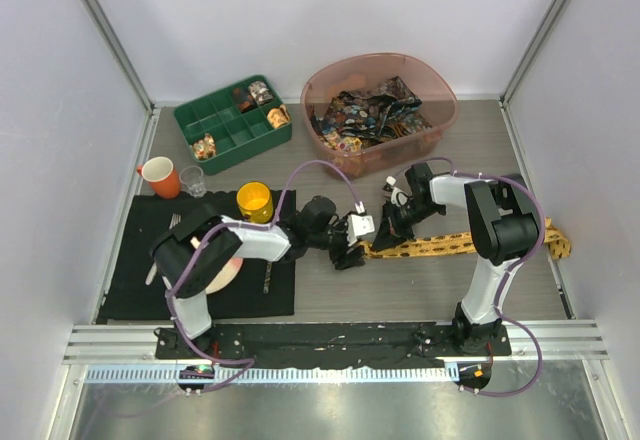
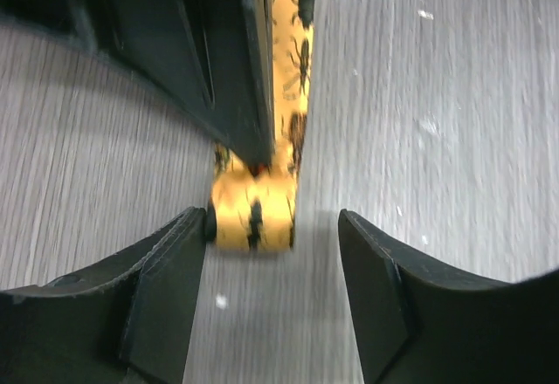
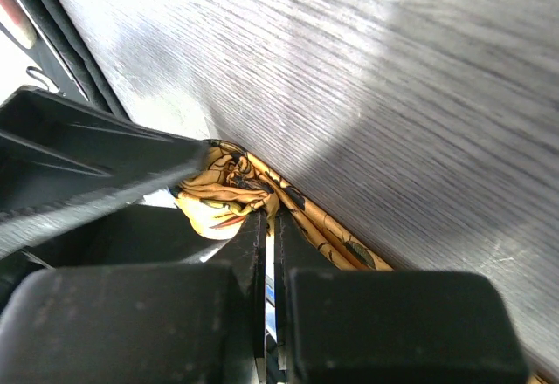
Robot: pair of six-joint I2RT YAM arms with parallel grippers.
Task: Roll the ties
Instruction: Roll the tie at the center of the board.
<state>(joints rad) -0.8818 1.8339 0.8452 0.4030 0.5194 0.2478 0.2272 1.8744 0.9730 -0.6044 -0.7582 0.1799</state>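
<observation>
A yellow tie with dark spots lies stretched across the table's right half, its left end wound into a small roll. My left gripper is open around that roll, and the roll rests against the left finger. My right gripper comes down on the tie just behind the roll. Its jaws are shut, with bunched yellow fabric caught at the tips. Dark printed ties fill the pink basin.
A green compartment tray with trinkets stands at the back left. An orange mug, a small glass and a yellow cup border a black mat under the left arm.
</observation>
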